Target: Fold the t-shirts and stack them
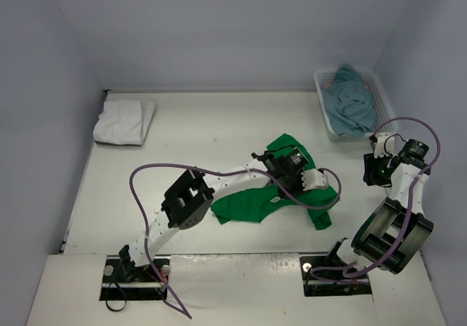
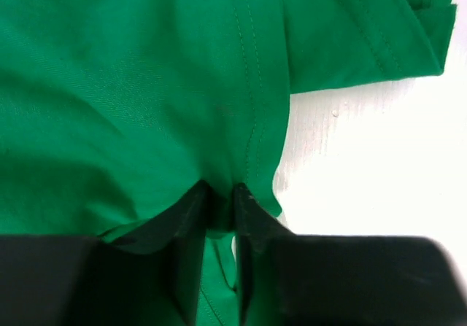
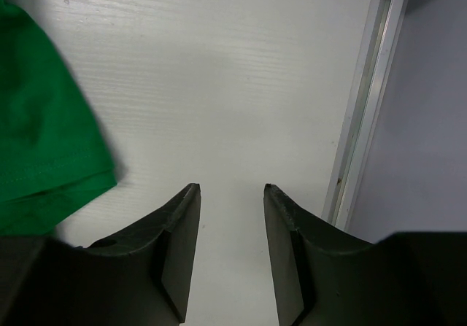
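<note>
While the left gripper (image 2: pixel 221 191) is clamped on a pinch of cloth beside a stitched seam of the bright green t-shirt (image 1: pixel 248 202), which lies rumpled at mid-table, the fold will probably go best if that pinch is lifted only a little and drawn slowly across. Far left of the green shirt and farther back lies the white t-shirt (image 1: pixel 124 122), already folded. Just right of the green shirt, the right gripper (image 3: pixel 230 189) hovers over the table (image 3: pixel 219 85) with its jaws apart, gripping nothing; it could pin the opposite edge. Farther right and back, the teal-blue t-shirt (image 1: pixel 350 103) is heaped in the white basket (image 1: pixel 322 96). Count: 3 t-shirts in view, 1 basket, 2 grippers.
</note>
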`<state>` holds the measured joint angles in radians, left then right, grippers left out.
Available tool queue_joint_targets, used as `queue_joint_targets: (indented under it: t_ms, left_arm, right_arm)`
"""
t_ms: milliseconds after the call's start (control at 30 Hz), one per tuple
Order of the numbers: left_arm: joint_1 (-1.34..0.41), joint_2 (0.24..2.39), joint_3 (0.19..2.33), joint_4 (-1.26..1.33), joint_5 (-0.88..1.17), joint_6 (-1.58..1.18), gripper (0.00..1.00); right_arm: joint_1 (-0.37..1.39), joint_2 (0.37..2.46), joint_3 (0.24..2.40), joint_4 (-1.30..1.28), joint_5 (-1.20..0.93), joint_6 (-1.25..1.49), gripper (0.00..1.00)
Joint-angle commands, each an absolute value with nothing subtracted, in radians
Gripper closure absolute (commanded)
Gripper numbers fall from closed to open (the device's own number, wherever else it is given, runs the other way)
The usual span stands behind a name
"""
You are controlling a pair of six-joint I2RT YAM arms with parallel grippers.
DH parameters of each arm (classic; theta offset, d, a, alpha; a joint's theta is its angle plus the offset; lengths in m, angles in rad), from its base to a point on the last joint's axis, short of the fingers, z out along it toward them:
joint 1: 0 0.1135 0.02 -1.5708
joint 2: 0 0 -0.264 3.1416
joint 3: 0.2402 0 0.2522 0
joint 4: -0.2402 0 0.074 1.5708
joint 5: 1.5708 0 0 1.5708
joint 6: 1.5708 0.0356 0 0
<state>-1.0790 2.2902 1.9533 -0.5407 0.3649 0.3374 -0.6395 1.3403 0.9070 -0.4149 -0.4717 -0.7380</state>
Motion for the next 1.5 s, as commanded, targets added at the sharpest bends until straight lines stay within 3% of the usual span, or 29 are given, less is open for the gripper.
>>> queue_joint_targets:
  t_ms: [0,300,733,867,1000,1300,1467]
  left_arm:
    - [-1.08,2.256,2.034,-0.538,0.361,0.347,0.87]
    - [-1.057,2.217,2.181,-0.574,0.27,0.379,0.99]
    - [-0.925,2.172,2.448,-0.577,0.199,0.359,0.99]
    - [-0.923,2.189,2.522,-0.584,0.187,0.367,0.99]
    - [-0.907,2.197,2.579,-0.578,0.157,0.379,0.99]
    - [-0.825,2.096,2.516,-0.557,0.095,0.405,0.99]
    - [-0.79,2.063,2.454,-0.549,0.098,0.394,0.99]
  right_arm:
    - [-0.632,1.35,0.923,-0.402,-0.485,-0.747,0.63]
    - [-0.632,1.358,0.914,-0.399,-0.497,-0.75,0.64]
    - [-0.604,1.327,0.897,-0.413,-0.544,-0.761,0.64]
    - [-0.505,1.221,0.848,-0.433,-0.56,-0.804,0.61]
    - [-0.285,1.074,0.801,-0.439,-0.545,-0.822,0.53]
    - [-0.025,1.13,0.868,-0.446,-0.577,-0.727,0.48]
    - [0.233,1.144,0.798,-0.449,-0.483,-0.684,0.47]
